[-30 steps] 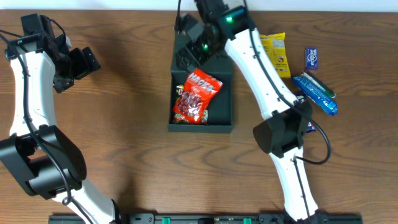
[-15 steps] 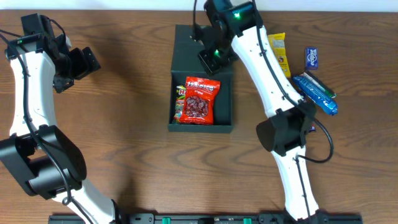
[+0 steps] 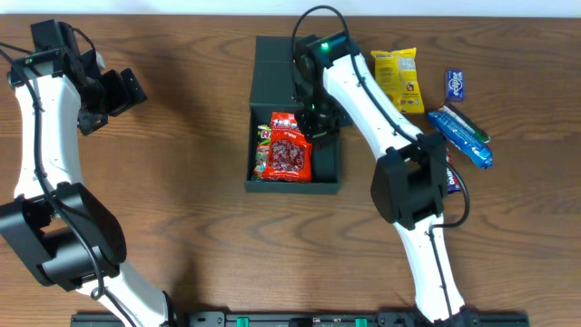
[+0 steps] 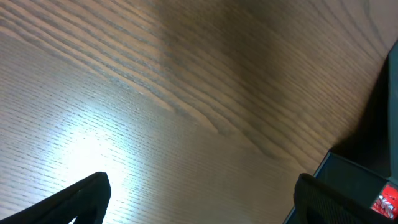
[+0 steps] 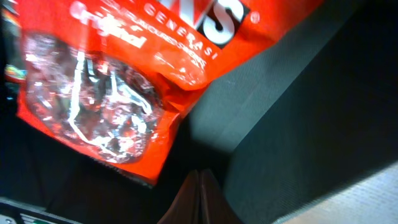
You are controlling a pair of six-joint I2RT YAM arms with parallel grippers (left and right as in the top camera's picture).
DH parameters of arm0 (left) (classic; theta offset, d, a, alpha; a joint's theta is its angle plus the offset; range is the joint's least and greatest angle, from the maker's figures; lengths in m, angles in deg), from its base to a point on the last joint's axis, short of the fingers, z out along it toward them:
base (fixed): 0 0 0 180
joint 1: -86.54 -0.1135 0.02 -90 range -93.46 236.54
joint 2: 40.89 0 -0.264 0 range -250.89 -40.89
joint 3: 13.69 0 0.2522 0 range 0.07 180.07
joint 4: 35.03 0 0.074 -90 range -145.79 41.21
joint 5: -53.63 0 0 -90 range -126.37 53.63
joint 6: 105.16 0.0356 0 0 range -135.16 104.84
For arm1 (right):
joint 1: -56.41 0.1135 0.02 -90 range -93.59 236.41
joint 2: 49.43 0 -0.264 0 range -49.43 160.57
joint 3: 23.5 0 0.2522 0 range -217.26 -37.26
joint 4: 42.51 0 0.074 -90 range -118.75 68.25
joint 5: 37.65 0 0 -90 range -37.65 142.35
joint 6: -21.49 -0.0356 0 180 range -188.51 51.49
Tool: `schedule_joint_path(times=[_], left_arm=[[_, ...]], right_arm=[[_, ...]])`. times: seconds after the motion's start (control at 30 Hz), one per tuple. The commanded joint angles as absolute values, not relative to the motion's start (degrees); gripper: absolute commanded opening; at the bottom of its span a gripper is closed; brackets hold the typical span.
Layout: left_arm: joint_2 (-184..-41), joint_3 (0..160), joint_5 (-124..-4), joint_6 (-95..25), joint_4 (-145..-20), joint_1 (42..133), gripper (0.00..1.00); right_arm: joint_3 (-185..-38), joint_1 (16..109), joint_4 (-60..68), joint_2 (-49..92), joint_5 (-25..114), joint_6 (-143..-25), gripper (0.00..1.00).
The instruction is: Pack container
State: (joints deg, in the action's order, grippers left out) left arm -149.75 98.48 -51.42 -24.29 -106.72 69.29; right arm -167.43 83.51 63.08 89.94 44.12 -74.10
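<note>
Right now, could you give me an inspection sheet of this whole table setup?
Surface: brown wood-grain table.
Job's things: container open, red snack packet lying inside.
Clutter: yellow packet, small blue packet, long blue packet, all right of the container.
Grippers: left gripper open over bare wood; right gripper shut, empty, inside the container beside the red snack packet.
Cables: black cable looping above the right arm.
Surroundings: black rail along the table's near edge.

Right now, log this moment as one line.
left gripper: open, over table | right gripper: shut, empty, over container | red snack bag: inside container | yellow packet: on table
</note>
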Motion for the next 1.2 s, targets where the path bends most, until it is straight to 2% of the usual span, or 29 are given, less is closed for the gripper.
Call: schedule_joint_path(times=[0.0, 0.03, 0.07, 0.13, 0.2, 0.23, 0.63, 1.17], left_arm=[[-149.0, 99.2, -53.1, -22.6, -107.0, 70.5, 0.98], [-149.1, 98.7, -54.5, -22.5, -106.8, 71.2, 0.92], [-149.2, 98.0, -56.3, -22.4, -106.5, 72.1, 0.82], [-149.4, 95.2, -59.5, -22.4, -104.4, 74.5, 0.41], [-149.4, 91.3, -60.0, -22.7, -101.4, 77.1, 0.10], [-149.4, 89.1, -60.0, -23.5, -99.9, 78.5, 0.06], [-149.4, 74.4, -62.6, -35.3, -85.0, 91.8, 0.06], [-151.4, 72.4, -66.7, -39.9, -81.1, 95.4, 0.06]], right_arm=[[-165.7, 84.4, 62.1, 89.9, 45.0, -76.7, 0.02], [-165.1, 84.6, 61.8, 89.9, 45.1, -76.7, 0.01], [-164.7, 84.6, 61.4, 89.9, 45.1, -76.9, 0.02], [-163.7, 84.7, 60.6, 89.9, 45.1, -77.6, 0.01], [-162.9, 84.7, 60.1, 89.9, 45.1, -77.9, 0.01], [-162.5, 84.7, 59.9, 89.9, 45.1, -78.0, 0.02], [-160.1, 84.6, 57.8, 90.0, 44.8, -79.7, 0.02], [-160.1, 85.9, 53.9, 90.0, 34.0, -78.6, 0.02]])
